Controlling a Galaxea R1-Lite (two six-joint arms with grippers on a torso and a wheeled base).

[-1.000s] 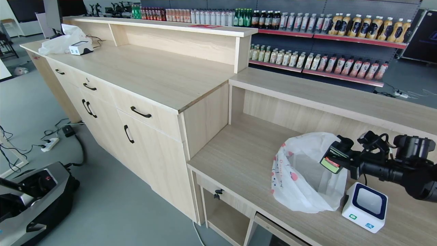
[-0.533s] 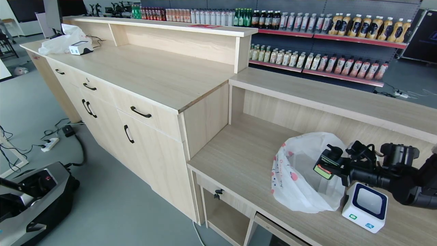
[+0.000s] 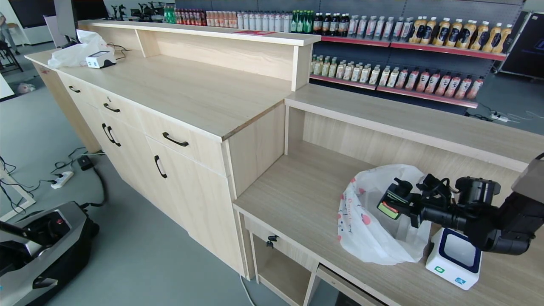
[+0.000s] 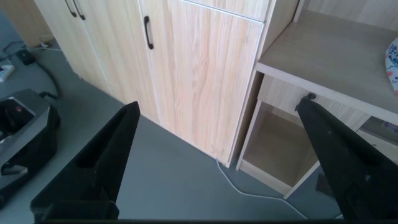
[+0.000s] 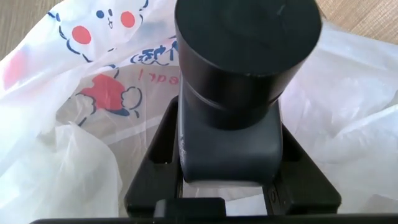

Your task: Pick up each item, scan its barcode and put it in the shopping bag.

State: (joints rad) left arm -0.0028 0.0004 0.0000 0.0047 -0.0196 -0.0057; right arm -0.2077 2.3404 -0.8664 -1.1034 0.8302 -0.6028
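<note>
A white shopping bag [image 3: 369, 225] with red and blue prints stands open on the lower wooden counter [image 3: 297, 191]. My right gripper [image 3: 401, 200] hangs over the bag's mouth, shut on a dark bottle-like item [image 3: 390, 205] with a green and red label. In the right wrist view the item [image 5: 239, 81] shows a black round end, with the gripper [image 5: 231, 152] clamped on both its sides and the bag [image 5: 93, 124] beneath. The white barcode scanner [image 3: 454, 258] sits just right of the bag. My left gripper [image 4: 217, 106] is open above the floor, beside the cabinet.
A raised shelf [image 3: 403, 114] runs behind the lower counter, and a taller counter [image 3: 178, 89] stands to its left with another scanner [image 3: 100, 58] and bag at its far end. Racks of bottles [image 3: 403, 76] line the back. Cables lie on the floor [image 3: 63, 178].
My right gripper has carried the item left and downward, from over the right side of the bag's mouth to further over it. The bag and scanner have not moved.
</note>
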